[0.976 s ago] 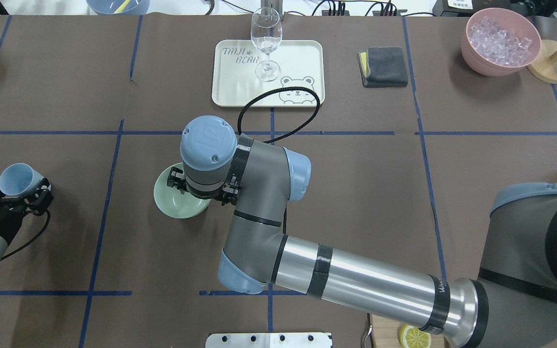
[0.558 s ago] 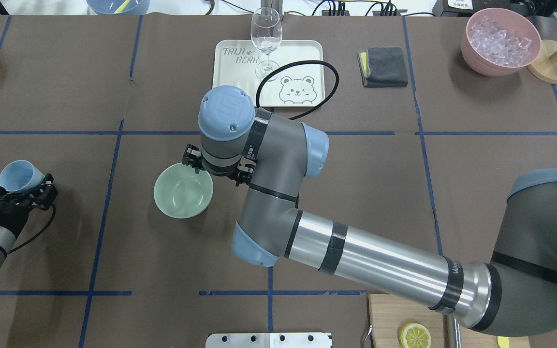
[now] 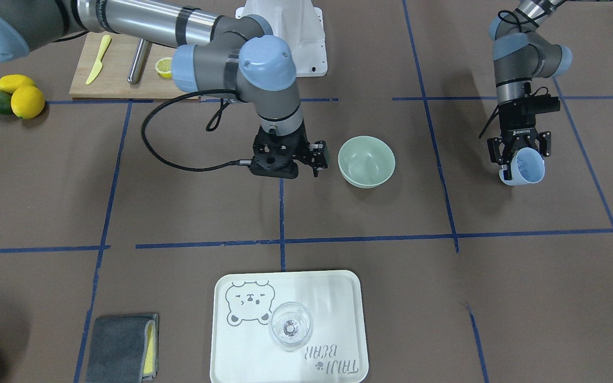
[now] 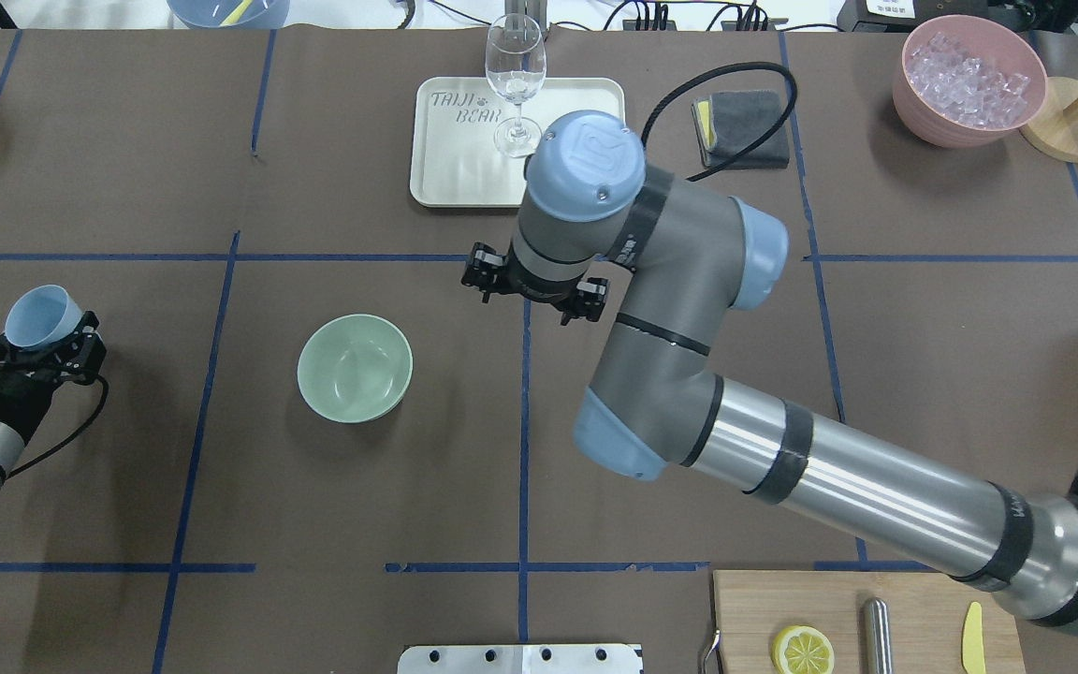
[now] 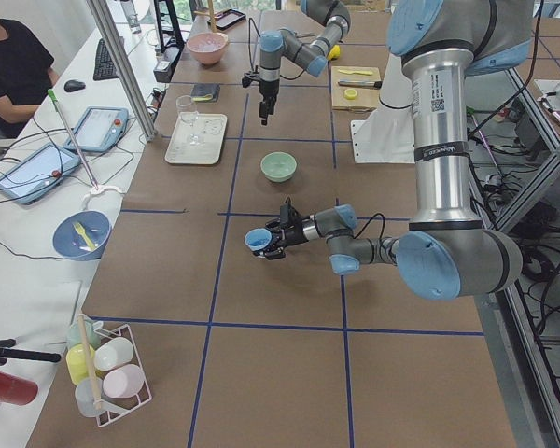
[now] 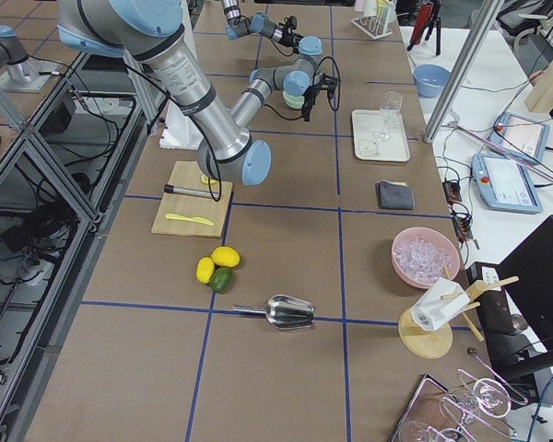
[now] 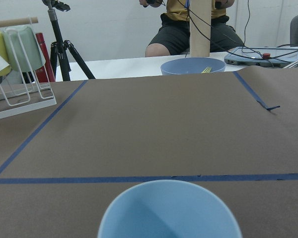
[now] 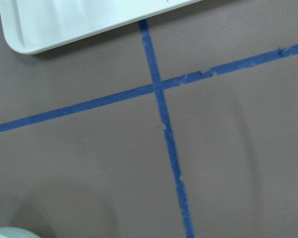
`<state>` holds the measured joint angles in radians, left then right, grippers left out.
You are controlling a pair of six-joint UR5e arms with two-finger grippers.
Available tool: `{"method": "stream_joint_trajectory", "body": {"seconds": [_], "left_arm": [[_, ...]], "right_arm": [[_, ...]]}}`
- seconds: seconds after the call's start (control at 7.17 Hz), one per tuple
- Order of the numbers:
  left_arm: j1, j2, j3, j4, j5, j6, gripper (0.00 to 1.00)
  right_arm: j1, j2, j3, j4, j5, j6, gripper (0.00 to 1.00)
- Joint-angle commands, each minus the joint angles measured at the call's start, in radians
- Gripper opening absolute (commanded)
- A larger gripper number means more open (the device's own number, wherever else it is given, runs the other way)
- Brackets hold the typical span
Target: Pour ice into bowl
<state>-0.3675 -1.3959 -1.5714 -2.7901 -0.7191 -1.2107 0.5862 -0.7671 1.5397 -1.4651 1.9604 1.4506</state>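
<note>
The pale sage-green bowl stands upright and empty on the brown table, also in the front view. My right gripper points down, open and empty, about a bowl's width from it toward the tray. My left gripper is shut on a light blue cup at the table's far left, well apart from the bowl. Some ice shows in the part of the cup's inside that I see. Clear ice cubes fill the pink tub at the far right.
A white tray with a wine glass lies beyond the right wrist. A grey cloth, a wooden stand and a cutting board with half a lemon are on the right. A metal scoop lies near the table's end.
My right gripper has drawn away from the bowl, to the right and toward the tray, leaving the bowl standing. My left gripper with the cup has shifted slightly farther from me.
</note>
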Motion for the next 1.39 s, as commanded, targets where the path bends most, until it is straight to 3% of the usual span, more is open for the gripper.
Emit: {"method": "stream_joint_trajectory", "body": {"seconds": [0.0, 0.28, 0.56, 0.98, 1.25], "left_arm": [[-0.022, -0.014, -0.08, -0.028, -0.052, 0.131, 0.0], [-0.021, -0.028, -0.127, -0.026, -0.049, 0.261, 0.0], [-0.019, -0.133, -0.131, -0.023, -0.046, 0.337, 0.0], [-0.016, -0.182, -0.182, -0.017, -0.037, 0.369, 0.0], [0.027, -0.189, -0.173, 0.047, 0.134, 0.373, 0.0]], "right_arm": [[0.044, -0.057, 0.056, -0.009, 0.04, -0.016, 1.0], [0.061, -0.122, 0.124, -0.009, 0.043, -0.018, 1.0], [0.076, -0.222, 0.239, -0.009, 0.044, -0.018, 1.0], [0.092, -0.279, 0.29, -0.009, 0.049, -0.018, 1.0], [0.092, -0.314, 0.307, 0.006, 0.046, -0.019, 1.0]]}}
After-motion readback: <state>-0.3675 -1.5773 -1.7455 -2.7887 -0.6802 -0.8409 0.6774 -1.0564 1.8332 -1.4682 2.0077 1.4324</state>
